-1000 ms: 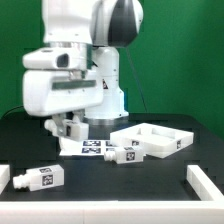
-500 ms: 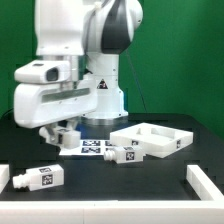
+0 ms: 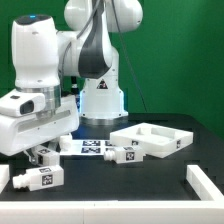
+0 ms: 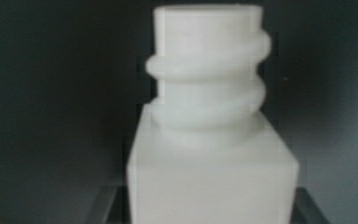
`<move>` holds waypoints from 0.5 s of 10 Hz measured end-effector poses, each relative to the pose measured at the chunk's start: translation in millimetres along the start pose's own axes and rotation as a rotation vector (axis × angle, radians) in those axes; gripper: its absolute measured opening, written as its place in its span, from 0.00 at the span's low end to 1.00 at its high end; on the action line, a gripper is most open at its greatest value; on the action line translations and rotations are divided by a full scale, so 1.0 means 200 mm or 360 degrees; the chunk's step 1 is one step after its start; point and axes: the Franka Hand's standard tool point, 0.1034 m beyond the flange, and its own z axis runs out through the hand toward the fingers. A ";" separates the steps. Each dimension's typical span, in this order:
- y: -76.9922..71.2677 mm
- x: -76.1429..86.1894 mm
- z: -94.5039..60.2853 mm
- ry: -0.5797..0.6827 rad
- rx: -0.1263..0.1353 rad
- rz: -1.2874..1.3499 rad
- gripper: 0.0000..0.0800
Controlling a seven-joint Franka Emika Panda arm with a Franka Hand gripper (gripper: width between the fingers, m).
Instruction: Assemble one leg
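A leg [image 3: 35,180], a small white block with black-and-white tags, lies on the black table at the front of the exterior view's left. My gripper [image 3: 42,156] hangs just behind it, low over the table, closed on a third leg, fingers pointing down. In the wrist view the held leg [image 4: 208,110] fills the frame: a square white body with a narrower ribbed stub end. It lies between my two dark fingers, with the gripper [image 4: 211,214] astride its body end. A second leg [image 3: 122,154] lies near the middle of the table.
The large white rimmed tray-like panel [image 3: 176,142] lies at the exterior view's right. The marker board [image 3: 88,148] lies flat behind the second leg. White blocks sit at the front left edge [image 3: 4,178] and front right edge [image 3: 206,184]. The robot base [image 3: 100,100] stands behind.
The arm has swung to the exterior view's left and come down. The gripper went from over the marker board to just behind the front left leg. Only the held leg has moved.
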 end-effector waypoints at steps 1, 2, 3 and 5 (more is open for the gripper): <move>0.00 0.00 0.00 0.0000 0.0000 -0.0002 0.33; 0.00 0.00 0.00 0.0000 0.0000 -0.0002 0.33; 0.00 0.00 0.00 0.0000 0.0000 -0.0002 0.58; -0.01 0.01 -0.02 -0.0004 0.0004 0.0040 0.73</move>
